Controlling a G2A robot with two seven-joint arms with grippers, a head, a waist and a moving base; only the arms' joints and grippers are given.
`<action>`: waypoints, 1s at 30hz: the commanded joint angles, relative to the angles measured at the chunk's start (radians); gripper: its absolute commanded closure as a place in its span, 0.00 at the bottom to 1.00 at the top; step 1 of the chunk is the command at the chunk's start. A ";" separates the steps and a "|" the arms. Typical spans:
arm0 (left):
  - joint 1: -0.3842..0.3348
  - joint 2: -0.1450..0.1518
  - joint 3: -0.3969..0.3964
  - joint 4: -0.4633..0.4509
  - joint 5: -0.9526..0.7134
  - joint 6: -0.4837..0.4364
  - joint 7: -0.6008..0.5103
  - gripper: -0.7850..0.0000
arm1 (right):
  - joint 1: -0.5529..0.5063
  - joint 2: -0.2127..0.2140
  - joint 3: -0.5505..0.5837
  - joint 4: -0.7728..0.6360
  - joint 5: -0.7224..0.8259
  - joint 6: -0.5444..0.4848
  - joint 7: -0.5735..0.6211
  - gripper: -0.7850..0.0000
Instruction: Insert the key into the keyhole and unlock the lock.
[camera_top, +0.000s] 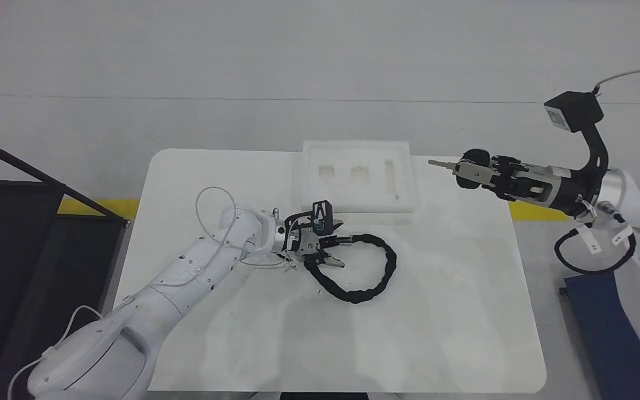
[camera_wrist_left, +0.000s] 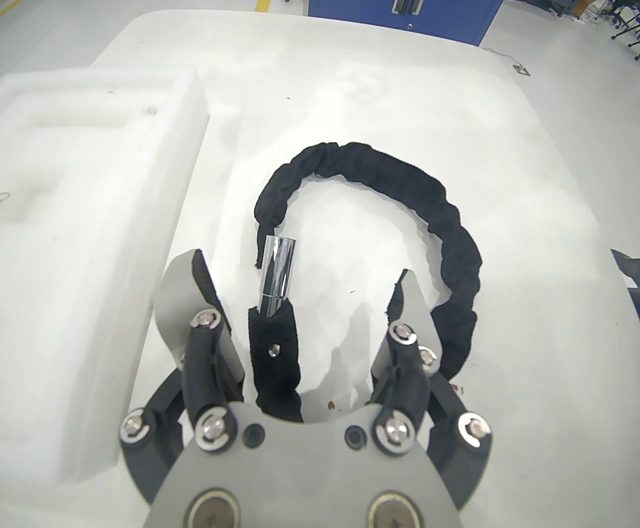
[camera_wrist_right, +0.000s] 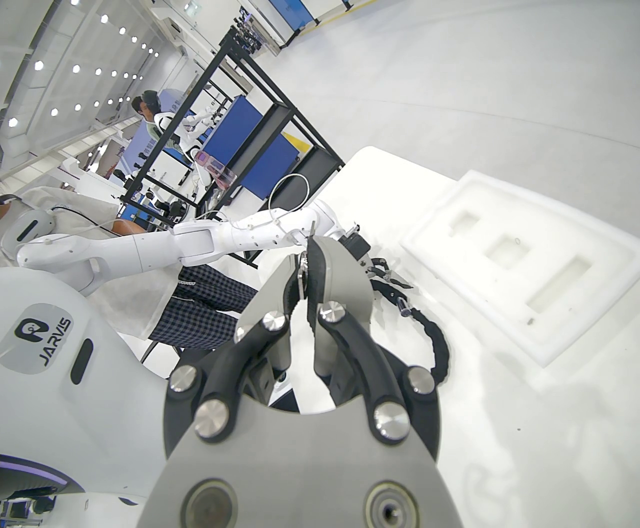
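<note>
A chain lock (camera_top: 390, 265) in a black fabric sleeve lies looped on the white table (camera_top: 450, 320). Its chrome cylinder end (camera_wrist_left: 276, 272) sticks out of a black lock body (camera_wrist_left: 275, 350). My left gripper (camera_wrist_left: 297, 300) is open, one finger on each side of that lock body without touching it; it sits at the loop's left end (camera_top: 333, 245). My right gripper (camera_wrist_right: 304, 270) hangs above the table's far right part (camera_top: 466, 170), well apart from the lock. It is shut on a small metal key (camera_top: 440, 164) that points left.
A white foam tray (camera_top: 358, 175) with several cut-out recesses sits at the table's back, close beside the left gripper (camera_wrist_left: 75, 200). The table's front and right parts are bare. A black rack stands off the table's left edge (camera_top: 40, 190).
</note>
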 joint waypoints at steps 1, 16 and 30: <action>-0.003 -0.005 0.005 0.010 0.026 0.005 0.020 0.20 | 0.000 0.000 0.000 0.000 0.000 0.000 0.000 1.00; -0.028 -0.046 0.023 0.094 0.114 0.033 0.069 0.57 | 0.000 0.000 0.000 0.000 0.000 0.000 0.000 1.00; -0.049 -0.084 0.033 0.165 0.155 0.043 0.080 0.60 | 0.000 0.000 0.000 0.000 0.000 0.000 0.000 1.00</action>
